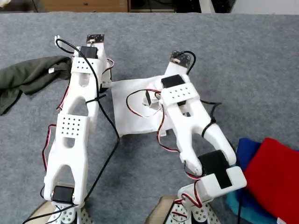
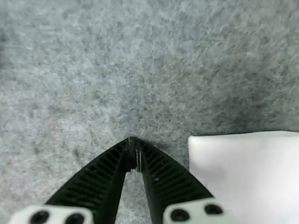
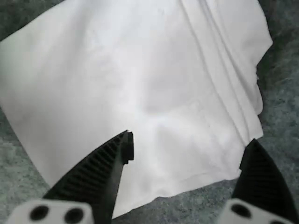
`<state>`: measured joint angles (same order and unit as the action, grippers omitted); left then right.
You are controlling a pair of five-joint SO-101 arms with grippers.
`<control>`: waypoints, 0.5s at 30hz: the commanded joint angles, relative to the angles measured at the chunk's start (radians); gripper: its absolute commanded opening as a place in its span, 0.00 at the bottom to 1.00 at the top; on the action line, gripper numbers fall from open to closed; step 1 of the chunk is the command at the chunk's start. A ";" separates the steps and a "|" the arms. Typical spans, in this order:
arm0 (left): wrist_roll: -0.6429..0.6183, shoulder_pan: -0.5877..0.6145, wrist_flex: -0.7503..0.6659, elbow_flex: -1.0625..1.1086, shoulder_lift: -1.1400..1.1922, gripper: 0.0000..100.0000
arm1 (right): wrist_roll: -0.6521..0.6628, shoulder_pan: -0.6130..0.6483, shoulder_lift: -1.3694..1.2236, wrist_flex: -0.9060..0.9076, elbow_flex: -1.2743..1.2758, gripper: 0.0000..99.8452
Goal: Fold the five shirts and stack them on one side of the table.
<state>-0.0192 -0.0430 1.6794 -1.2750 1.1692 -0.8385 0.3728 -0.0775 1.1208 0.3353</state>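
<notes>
Where the white shirt [image 1: 133,109] lies: centre of the high view, flat on the grey table [image 1: 233,60], folded to a rough rectangle, partly covered by the right arm [image 1: 187,112].
White shirt, close up: the right wrist view shows smooth cloth [image 3: 140,70] with layered folded edges along one side and grey table past its border.
Right gripper [image 3: 189,144]: its two black fingers stand wide apart, poised over the white shirt near one edge, with nothing between them.
Left gripper [image 2: 134,156]: the fingertips are pressed together with nothing caught in them, over bare grey table.
Left gripper and shirt: a corner of the white shirt [image 2: 247,177] lies just beside one finger, with a narrow strip of grey between them.
Left arm [image 1: 70,135]: left half of the high view, running from the bottom edge up toward the upper left, its wrist just beside the white shirt's left edge.
Dark green shirt [image 1: 28,77]: upper left of the high view, crumpled and unfolded, reaching the frame's left edge, next to the left arm's wrist.
Red shirt [image 1: 275,172]: lower right corner of the high view, folded, on top of a pile.
Dark blue shirt [image 1: 245,149]: under the red one, showing along its left side.
Teal shirt [image 1: 243,207]: lowest in that pile, showing at the bottom right edge.
Pile and white shirt: well apart, with the right arm between them.
</notes>
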 commanded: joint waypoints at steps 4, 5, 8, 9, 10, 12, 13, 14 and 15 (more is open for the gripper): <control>0.005 0.009 -0.009 -0.040 -0.016 0.02 | -0.011 0.007 -0.067 -0.061 0.002 0.36; 0.005 0.009 -0.009 -0.040 -0.016 0.02 | -0.011 0.007 -0.079 -0.069 0.002 0.36; 0.005 0.009 -0.009 -0.040 -0.015 0.02 | -0.011 0.010 -0.120 -0.098 0.002 0.36; 0.005 0.009 -0.009 -0.040 -0.015 0.02 | -0.025 0.010 -0.134 -0.107 0.002 0.36; 0.005 0.009 -0.009 -0.040 -0.015 0.02 | -0.041 0.007 -0.150 -0.112 0.002 0.36; 0.005 0.009 -0.009 -0.040 -0.015 0.02 | -0.063 0.005 -0.177 -0.114 0.002 0.36; 0.005 0.009 -0.009 -0.040 -0.013 0.02 | -0.064 0.005 -0.188 -0.114 0.002 0.35; 0.005 0.009 -0.009 -0.040 -0.013 0.02 | -0.064 0.005 -0.196 -0.114 0.001 0.34; 0.005 0.009 -0.009 -0.040 -0.013 0.02 | -0.061 0.005 -0.202 -0.114 -0.002 0.31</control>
<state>-0.0192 -0.0430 1.6794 -1.2750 1.1692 -0.8892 0.3713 -0.2677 1.0196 0.3337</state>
